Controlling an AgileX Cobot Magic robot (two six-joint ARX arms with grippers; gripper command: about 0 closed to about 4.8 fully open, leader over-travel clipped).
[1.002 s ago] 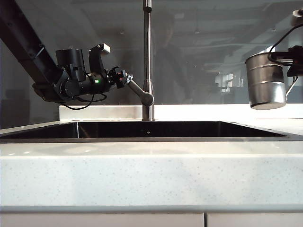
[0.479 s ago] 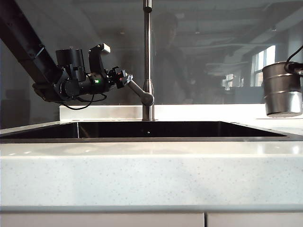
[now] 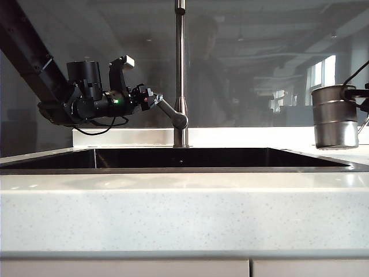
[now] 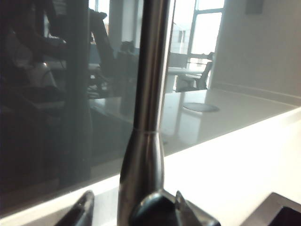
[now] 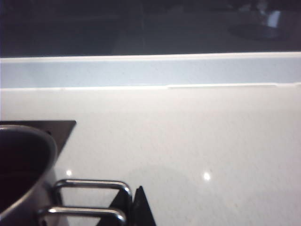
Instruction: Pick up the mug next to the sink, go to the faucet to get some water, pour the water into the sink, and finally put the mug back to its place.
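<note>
The ridged steel mug point(image 3: 335, 117) hangs upright low over the counter, just right of the sink point(image 3: 202, 158). My right gripper point(image 3: 362, 95) is at the exterior view's right edge. In the right wrist view this gripper point(image 5: 135, 207) is shut on the mug's wire handle point(image 5: 89, 197), beside the mug's rim point(image 5: 28, 141). I cannot tell whether the mug's base touches the counter. The chrome faucet point(image 3: 180, 69) stands behind the basin. My left gripper point(image 3: 151, 98) is at its lever handle point(image 3: 171, 113). Up close, the left gripper point(image 4: 133, 197) is open, astride the lever point(image 4: 157, 212) before the pipe point(image 4: 150, 70).
A pale speckled countertop point(image 3: 184, 213) runs along the front and around the sink. A raised light ledge point(image 5: 150, 70) and dark glass lie behind it. A corner of the black basin point(image 5: 47, 126) shows beside the mug.
The mug has moved right and sunk towards the counter, going from slightly tilted to upright. The left gripper has stayed at the lever.
</note>
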